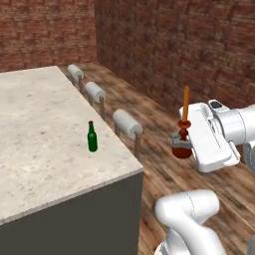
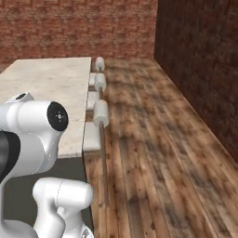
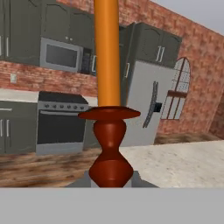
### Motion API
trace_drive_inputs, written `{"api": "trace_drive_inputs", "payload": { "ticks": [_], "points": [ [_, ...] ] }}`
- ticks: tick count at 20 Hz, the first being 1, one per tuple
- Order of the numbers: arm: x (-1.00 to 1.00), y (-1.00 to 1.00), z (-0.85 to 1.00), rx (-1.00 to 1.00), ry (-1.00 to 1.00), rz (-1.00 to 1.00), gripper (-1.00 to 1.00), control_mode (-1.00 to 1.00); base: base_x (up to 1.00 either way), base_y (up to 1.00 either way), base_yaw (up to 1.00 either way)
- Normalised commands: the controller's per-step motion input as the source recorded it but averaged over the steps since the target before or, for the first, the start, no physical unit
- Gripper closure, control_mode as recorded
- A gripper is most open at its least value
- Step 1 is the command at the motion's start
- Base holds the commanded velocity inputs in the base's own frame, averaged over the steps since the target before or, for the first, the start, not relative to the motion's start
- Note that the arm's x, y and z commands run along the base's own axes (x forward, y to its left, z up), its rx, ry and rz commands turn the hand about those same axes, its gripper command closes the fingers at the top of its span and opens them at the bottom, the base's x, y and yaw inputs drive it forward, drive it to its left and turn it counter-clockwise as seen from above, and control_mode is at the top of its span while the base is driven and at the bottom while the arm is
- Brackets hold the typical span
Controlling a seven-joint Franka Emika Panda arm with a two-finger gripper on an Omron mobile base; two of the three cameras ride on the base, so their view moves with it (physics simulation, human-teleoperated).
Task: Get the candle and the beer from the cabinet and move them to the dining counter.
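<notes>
Fingers: closed together on the dark red holder of the candle (image 1: 185,130); in the hand view I saw the holder's stem seated between the two tips, so I read the gripper (image 1: 181,145) as clamped on the candle.
Candle attitude: upright in the left base view, orange taper pointing straight up, held over the wooden floor (image 2: 153,153) just off the near corner of the dining counter (image 1: 40,129), not yet above the stone top.
Beer: the beer (image 1: 92,137) stood upright on the dining counter, inboard from the stool-side edge; I judged that half of the task complete.
Stools: three grey-cushioned stools (image 1: 127,123) lined the counter's edge between the candle and the top.
Background: in the hand view I saw a stove (image 3: 61,122), a microwave (image 3: 61,54), a refrigerator (image 3: 148,103) and the cabinet (image 3: 159,46) across the room.
Step in hand: I judged this to be the carry of the candle toward the counter top, with placement not yet begun.
Procedure, clearance: I judged that the holder's foot should pass above the counter edge and the stool cushions before any lowering.
Procedure, attitude: I would keep the wrist level, since a tall taper on a narrow foot will likely tip if set down tilted.
Procedure, placement: I would choose bare stone well apart from the beer, lower until the foot rests flat, then release.
Risk: clipping the bottle or the counter edge during the approach.
</notes>
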Motion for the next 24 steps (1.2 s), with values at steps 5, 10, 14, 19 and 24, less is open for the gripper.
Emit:
{"api": "trace_drive_inputs", "payload": {
  "ticks": [5, 10, 14, 19, 24],
  "points": [
    [0.00, 0.00, 0.00, 0.00, 0.00, 0.00, 1.00, 1.00, 0.18, -0.88, 0.39],
    [0.00, 0.00, 0.00, 0.00, 0.00, 0.00, 1.00, 1.00, 0.17, -0.86, 0.40],
    [0.00, 0.00, 0.00, 0.00, 0.00, 0.00, 1.00, 1.00, 0.17, -0.82, 0.41],
    [0.00, 0.00, 0.00, 0.00, 0.00, 0.00, 1.00, 1.00, 0.17, -0.76, 0.44],
    [0.00, 0.00, 0.00, 0.00, 0.00, 0.00, 1.00, 1.00, 0.18, -0.70, 0.46]
  ]
}}
